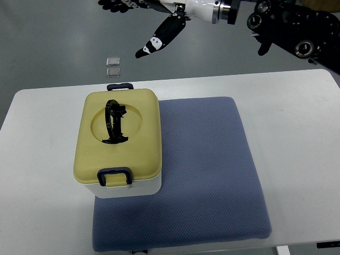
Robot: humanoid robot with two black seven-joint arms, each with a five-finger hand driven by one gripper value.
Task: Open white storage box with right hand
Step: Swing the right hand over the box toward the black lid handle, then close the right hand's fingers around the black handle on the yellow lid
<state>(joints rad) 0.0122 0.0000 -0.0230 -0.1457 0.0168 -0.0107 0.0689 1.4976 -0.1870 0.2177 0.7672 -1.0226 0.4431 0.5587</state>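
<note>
One white box (pixel 127 186) with a yellow lid (pixel 119 133) stood on the left part of the table (pixel 297 122), resting on the left edge of one blue mat (pixel 207 175) that covered the table's middle and reached its near edge. The lid was closed. One black handle (pixel 113 122) lay in a round recess on top of the lid. Two dark latches showed, one at the lid's near edge (pixel 114 177) and one at its far edge (pixel 120 86).

The right hand (pixel 159 37) hung above the floor past the table's far edge, well apart from the box, its fingers apart and extended, holding nothing. Its arm (pixel 287 26) came in from the upper right.

Two small square tiles (pixel 112 66) lay on the floor (pixel 53 48) beyond the far edge, one just behind the other.
</note>
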